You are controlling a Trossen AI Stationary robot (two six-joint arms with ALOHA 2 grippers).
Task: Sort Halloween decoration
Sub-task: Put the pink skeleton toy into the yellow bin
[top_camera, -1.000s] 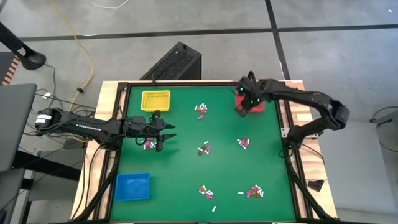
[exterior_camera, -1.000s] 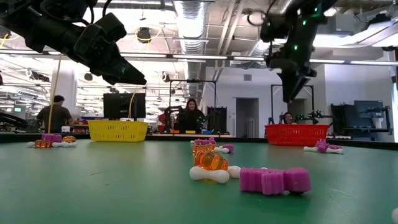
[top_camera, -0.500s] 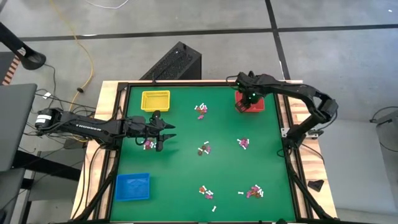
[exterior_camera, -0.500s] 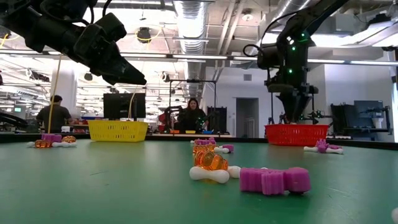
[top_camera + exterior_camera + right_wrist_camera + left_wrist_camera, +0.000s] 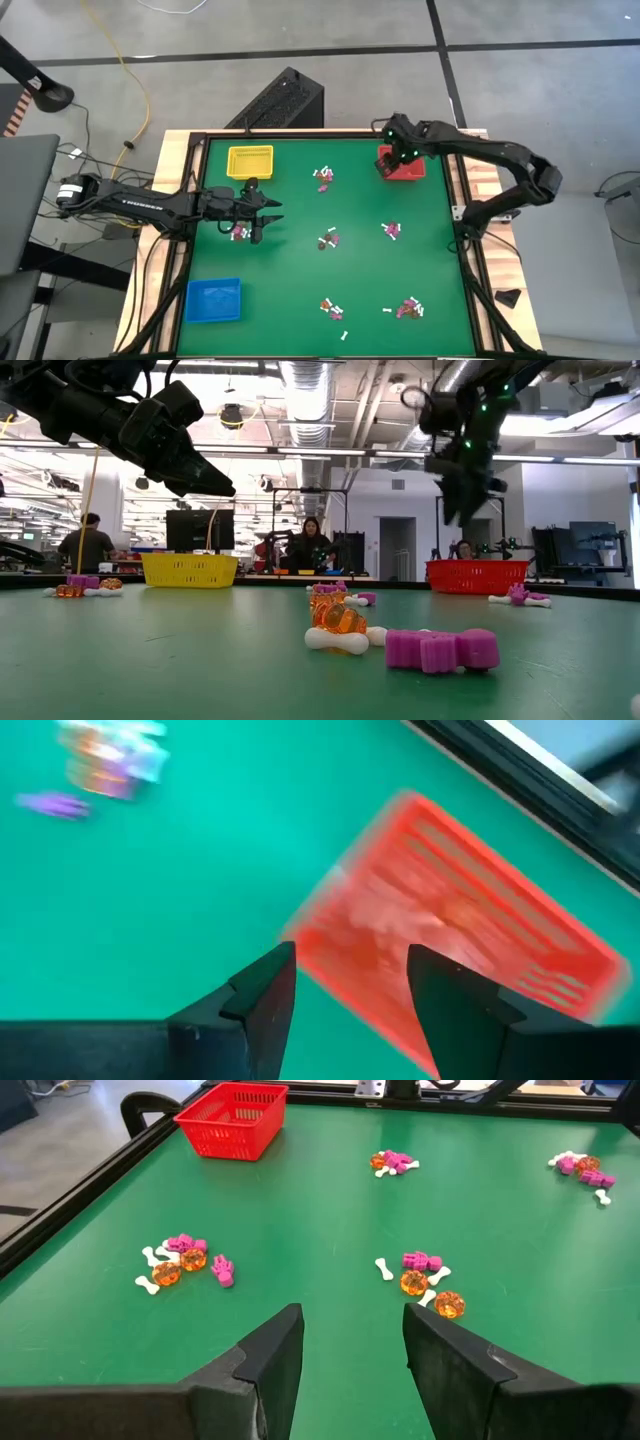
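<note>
Lift-off: your right gripper (image 5: 397,152) has risen off the red tray (image 5: 404,168), fingers parted and empty, so fetch another trinket (image 5: 392,230); left gripper (image 5: 258,208) open, idle.

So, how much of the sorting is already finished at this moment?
Hardly any shows as done: trinket clusters lie scattered on the table, and the yellow tray and blue tray look empty. In hand: the right gripper, fingers open and empty, is over the red tray. The left gripper hovers open.
</note>
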